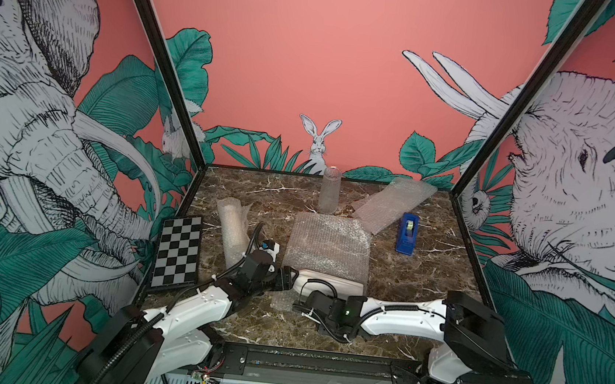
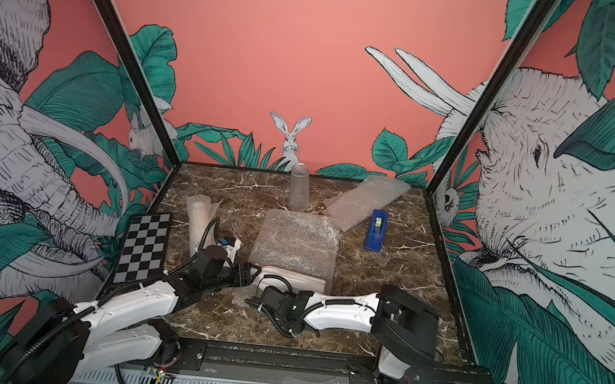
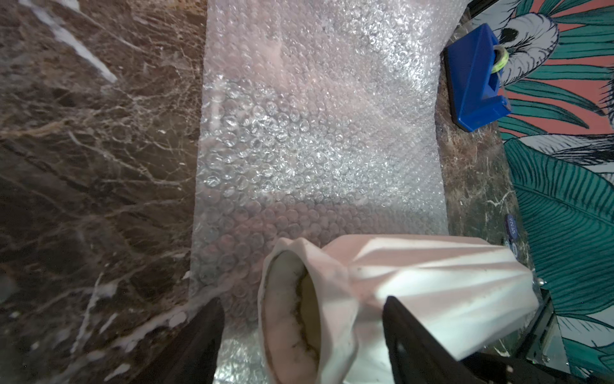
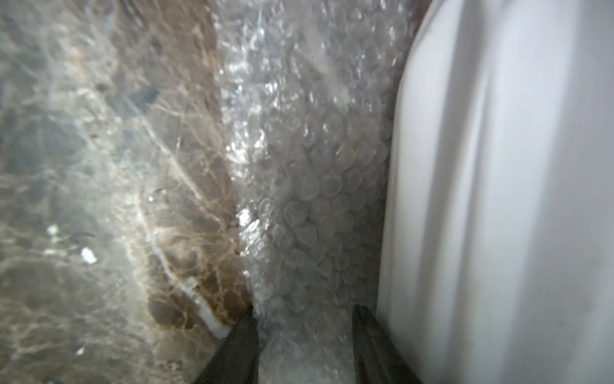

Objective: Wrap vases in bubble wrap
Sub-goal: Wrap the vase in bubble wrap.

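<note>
**White vase on its side on the wrap, both grippers at it**

Right gripper [image 4: 305,309]: nearest to the front, low over the near edge of the bubble wrap sheet [image 1: 327,245]. Jaws partly apart with the wrap edge between the fingers, not pinched flat. One finger sits just beside the white vase [image 1: 332,280].

White vase: ribbed, lying on its side across the near part of the sheet, with a strip of wrap sticking out on the near side. Mouth points toward the left gripper [image 3: 304,299].

Left gripper: jaws wide and straddling the vase mouth. One finger [image 3: 206,339] is clear of the rim, with wrap visible in the gap. The other finger overlaps the vase body; contact there can't be told. No closed grip visible.

The rest of the sheet lies flat on the brown marble table [image 1: 424,281], running away from the vase.

To the left: a rolled bubble-wrap bundle [image 1: 231,228] lying on the table, contents can't be told. A checkerboard [image 1: 177,251] sits just beside it at the table's edge.

To the right, beyond the sheet: a blue tape dispenser [image 1: 407,233], apart from the wrap.

Far end: a clear glass vase [image 1: 329,191] upright, near the sheet's far edge. A second sheet [image 1: 393,205] lies flat toward the far right corner, just behind the dispenser.
</note>
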Robot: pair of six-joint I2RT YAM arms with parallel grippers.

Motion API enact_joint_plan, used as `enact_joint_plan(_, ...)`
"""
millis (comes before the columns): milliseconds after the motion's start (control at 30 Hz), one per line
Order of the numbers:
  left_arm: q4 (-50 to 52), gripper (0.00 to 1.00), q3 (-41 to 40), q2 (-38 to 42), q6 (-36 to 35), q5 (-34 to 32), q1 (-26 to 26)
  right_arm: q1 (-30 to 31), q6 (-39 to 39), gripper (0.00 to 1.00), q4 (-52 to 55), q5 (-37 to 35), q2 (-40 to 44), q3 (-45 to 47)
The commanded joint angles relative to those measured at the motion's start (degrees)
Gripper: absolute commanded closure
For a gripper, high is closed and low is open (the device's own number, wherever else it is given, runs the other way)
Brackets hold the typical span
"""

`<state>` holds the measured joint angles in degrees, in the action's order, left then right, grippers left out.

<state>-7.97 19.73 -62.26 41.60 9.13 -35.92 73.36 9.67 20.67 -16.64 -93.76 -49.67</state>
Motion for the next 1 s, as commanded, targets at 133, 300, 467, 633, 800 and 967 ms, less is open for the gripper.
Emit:
enact_joint_plan(133,4.23,0.23,3.22,-2.07,-1.18,-1.59,-0.38,0.03,0.60,0.83,-2.35,-3.07,1.55,1.81)
enact_joint_plan(300,4.94,0.22,5.44,-4.22,-2.70,-2.82,-0.38,0.03,1.17,0.94,-3.68,-1.84,6.92,2.94)
enact_joint_plan(467,5.40,0.22,7.75,-6.67,-4.85,-4.05,-0.33,-0.31,1.88,0.98,-3.46,-3.93,8.32,2.31)
enact_joint_plan(633,5.26,0.22,9.23,-8.61,-6.52,-4.38,-0.37,-2.04,2.08,0.97,-3.57,-4.54,9.62,1.52)
enact_joint_plan(800,5.24,0.22,10.52,-10.21,-7.56,-4.36,-0.38,-3.61,2.47,0.95,-3.38,-4.56,10.32,0.46)
enact_joint_plan(967,5.17,0.22,11.63,-11.66,-8.63,-4.29,-0.37,-4.79,2.54,0.89,-3.71,-4.84,9.52,-0.80)
